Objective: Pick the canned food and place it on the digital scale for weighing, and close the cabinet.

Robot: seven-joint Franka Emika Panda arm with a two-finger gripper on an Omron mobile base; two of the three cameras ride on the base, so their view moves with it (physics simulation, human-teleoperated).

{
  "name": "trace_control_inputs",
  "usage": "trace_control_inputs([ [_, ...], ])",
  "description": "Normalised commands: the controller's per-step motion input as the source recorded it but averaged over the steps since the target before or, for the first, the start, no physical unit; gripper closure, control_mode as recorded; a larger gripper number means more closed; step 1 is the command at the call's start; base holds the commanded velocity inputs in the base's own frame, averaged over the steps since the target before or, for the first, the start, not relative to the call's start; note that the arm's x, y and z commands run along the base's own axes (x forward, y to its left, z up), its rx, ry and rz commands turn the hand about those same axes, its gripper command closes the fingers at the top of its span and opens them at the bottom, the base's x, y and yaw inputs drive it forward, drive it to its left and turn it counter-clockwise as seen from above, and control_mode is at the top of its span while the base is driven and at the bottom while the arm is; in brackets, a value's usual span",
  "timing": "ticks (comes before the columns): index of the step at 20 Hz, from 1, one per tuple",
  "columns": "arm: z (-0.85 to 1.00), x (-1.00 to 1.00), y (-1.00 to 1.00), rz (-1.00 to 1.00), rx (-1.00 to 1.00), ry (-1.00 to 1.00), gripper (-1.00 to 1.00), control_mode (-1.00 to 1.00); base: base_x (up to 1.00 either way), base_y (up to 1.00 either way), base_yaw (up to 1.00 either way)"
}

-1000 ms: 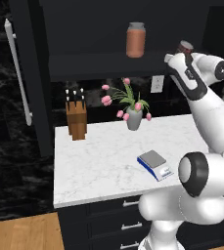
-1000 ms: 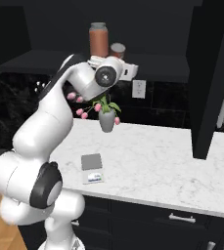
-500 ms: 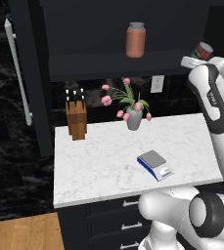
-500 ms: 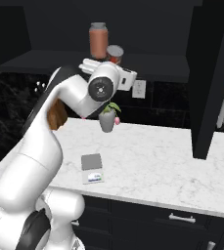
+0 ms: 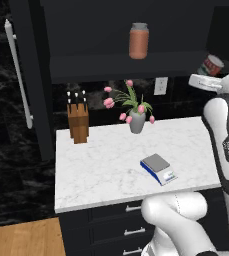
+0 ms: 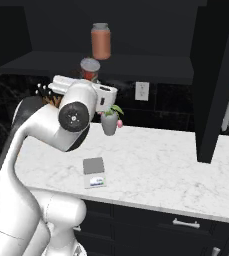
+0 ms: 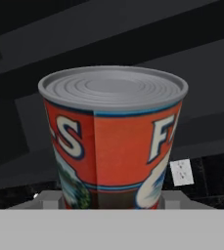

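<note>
Gleaming white marble counter (image 5: 106, 165), black cabinet (image 5: 31, 75)

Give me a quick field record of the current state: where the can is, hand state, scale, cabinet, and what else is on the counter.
canned food: held in the hand, lifted out in front of the cabinet shelf, high up near the shelf's middle
hand: shut on the can
digital scale: on the white marble counter, near the front edge, top plate bare
cabinet: open, door with silver bar handle swung out at left
on shelf: terracotta jar with grey lid
counter items: knife block, vase of pink flowers
done: can picked; placing and closing not yet done
</note>
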Motion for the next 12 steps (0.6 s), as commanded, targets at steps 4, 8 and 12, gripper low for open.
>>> trace_control_inputs([
  [4,-0.48,-1.0,0.53,0.24,-0.04,0.04,1.0,-1.0,0.0,0.0,0.0],
  [8,-0.73,-0.79,0.36,0.36,-0.19,0.02,1.0,-1.0,0.0,0.0,0.0],
  [12,-0.81,-0.24,0.21,0.39,-0.27,0.07,1.0,-1.0,0.0,0.0,0.0],
])
